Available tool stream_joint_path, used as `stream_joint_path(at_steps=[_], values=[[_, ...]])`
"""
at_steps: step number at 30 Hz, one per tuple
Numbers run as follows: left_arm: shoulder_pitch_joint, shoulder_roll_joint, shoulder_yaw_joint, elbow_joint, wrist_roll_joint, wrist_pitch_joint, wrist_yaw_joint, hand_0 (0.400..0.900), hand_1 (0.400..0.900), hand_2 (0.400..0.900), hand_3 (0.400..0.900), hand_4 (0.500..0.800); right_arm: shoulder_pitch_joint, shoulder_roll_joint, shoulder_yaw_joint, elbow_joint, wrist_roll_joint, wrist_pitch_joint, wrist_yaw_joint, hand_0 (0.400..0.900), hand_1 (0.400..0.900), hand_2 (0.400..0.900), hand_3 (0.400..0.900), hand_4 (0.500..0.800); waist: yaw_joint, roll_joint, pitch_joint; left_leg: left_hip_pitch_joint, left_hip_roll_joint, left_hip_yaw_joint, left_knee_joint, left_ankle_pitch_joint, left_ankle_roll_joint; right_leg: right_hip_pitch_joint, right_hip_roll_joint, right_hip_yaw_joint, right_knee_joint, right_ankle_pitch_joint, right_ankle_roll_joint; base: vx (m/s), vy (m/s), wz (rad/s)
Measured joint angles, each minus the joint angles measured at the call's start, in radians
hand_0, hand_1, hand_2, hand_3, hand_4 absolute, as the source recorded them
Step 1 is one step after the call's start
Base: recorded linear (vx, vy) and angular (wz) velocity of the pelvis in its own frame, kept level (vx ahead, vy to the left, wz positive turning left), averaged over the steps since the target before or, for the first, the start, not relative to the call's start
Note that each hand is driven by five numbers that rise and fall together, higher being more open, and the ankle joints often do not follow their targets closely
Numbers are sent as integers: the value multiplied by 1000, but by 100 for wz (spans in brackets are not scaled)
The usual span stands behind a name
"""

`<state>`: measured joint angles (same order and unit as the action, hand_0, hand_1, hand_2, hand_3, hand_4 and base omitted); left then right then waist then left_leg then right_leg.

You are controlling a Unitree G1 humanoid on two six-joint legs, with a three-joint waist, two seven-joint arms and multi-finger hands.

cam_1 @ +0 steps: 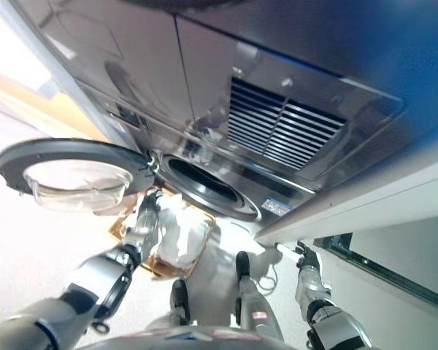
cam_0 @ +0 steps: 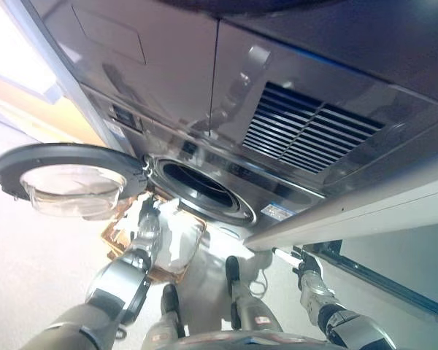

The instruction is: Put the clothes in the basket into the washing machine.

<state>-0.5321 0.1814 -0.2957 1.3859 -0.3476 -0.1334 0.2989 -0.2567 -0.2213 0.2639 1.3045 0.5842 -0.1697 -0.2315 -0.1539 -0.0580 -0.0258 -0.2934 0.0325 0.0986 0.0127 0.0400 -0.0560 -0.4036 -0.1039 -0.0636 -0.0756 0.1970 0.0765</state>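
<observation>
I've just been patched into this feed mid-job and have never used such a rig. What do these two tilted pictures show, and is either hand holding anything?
Both pictures come from the two eyes of one camera on the robot's head, looking down, so they show one scene from nearly the same spot. The big silver-grey front-loading washing machine fills the top. Its round glass-windowed door is swung open to the robot's left, and the dark drum opening is free. Below it on the floor stands a brown wicker basket with white clothes inside. The left hand reaches down over the basket by the clothes; I cannot tell whether its fingers grip them. The right hand hangs at the lower right, away from the basket, and seems to hold nothing.
</observation>
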Motion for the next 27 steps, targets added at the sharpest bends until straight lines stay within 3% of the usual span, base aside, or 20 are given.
stream_joint_path(at_steps=[4,12,16,20,23,27], values=[[182,-2,39,11,39,6,-49,900,900,900,900,800,49,-3,-73,35,-22,29,23,900,900,900,900,800,40,12,0,107,17,-35,-60,18,-13,104,18,-46,-12,-21,-16,22,-33,33],[436,-10,16,-7,191,-5,-155,900,900,900,900,800,201,-41,-111,24,-99,16,91,900,900,900,900,800,76,69,-8,221,28,-134,-92,20,-7,269,13,-155,-12,-72,-10,-15,17,49],[481,-12,16,-7,214,-3,-190,900,900,900,900,800,254,-40,-109,19,-136,18,119,900,900,900,900,800,95,96,-26,229,33,-187,-88,20,-7,307,12,-221,-15,-92,-19,-5,41,42],[516,-16,-49,-21,294,-6,-223,900,900,900,900,800,289,-37,-89,-2,-178,18,142,900,900,900,900,800,105,116,-40,235,37,-224,-88,27,-14,341,13,-262,-17,-108,-21,7,56,28],[526,-22,-83,-49,333,-10,-233,900,900,900,900,800,292,-36,-66,-9,-205,23,155,900,900,900,900,800,107,122,-47,234,36,-241,-88,30,-18,349,13,-280,-17,-112,-18,1,50,25],[521,-22,-82,-59,351,-27,-243,900,900,900,900,800,296,-36,-54,-8,-218,24,159,900,900,900,900,800,106,119,-52,252,30,-260,-92,33,-23,377,10,-302,-17,-120,-8,8,40,10]])
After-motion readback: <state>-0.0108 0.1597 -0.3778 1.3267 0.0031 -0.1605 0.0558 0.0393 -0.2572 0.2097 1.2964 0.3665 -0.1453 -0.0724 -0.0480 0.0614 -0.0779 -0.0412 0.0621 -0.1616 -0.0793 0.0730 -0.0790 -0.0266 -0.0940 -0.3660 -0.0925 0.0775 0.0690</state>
